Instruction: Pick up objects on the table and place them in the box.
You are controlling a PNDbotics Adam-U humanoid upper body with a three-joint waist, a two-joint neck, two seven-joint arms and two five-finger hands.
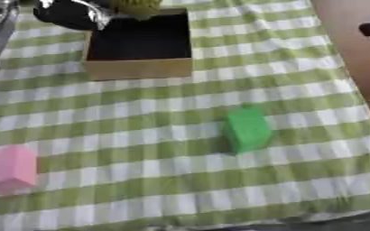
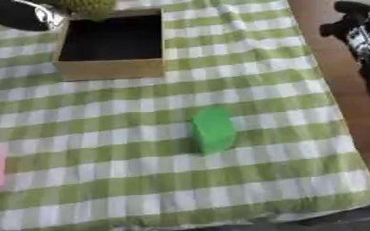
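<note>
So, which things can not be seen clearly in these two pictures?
- Left hand: cut off by the top edge and blurred; its fingers cannot be read.
- Yellow-green thing at the far rim of the box: cut off by the top edge, so what it is stays unclear.
- Pink block: cut off by the left edge.
- Right hand: dark, blurred, off the cloth; fingers unclear.

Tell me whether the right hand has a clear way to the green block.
Probably yes. The right hand hangs off the table's right edge, and only bare checked cloth lies between it and the green block. The box sits well left.
</note>
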